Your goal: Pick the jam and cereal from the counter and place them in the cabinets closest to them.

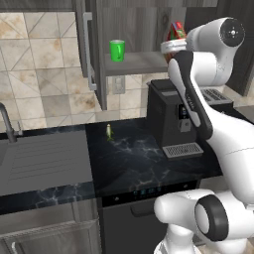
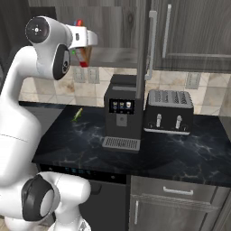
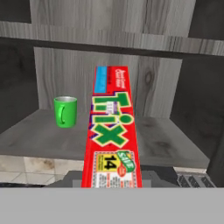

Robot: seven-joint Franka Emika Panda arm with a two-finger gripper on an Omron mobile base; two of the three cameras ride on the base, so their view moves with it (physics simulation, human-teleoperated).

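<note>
1 of the 2 task items is in hand: the cereal [image 3: 113, 131], a red box with green and yellow print, stands tall just in front of the hand camera, pinched between the fingers of the gripper [image 1: 174, 48], which are closed around its middle; it hangs at the mouth of the open cabinet [image 3: 166, 140], above the front edge of the grey shelf, not yet set down; a green cup [image 3: 65, 112] sits on that shelf to its left, apart from the box. I judge the cereal placement nearly done but unfinished; the jam I cannot find on the counter [image 1: 139, 163] or the shelf, so its status is unclear.
</note>
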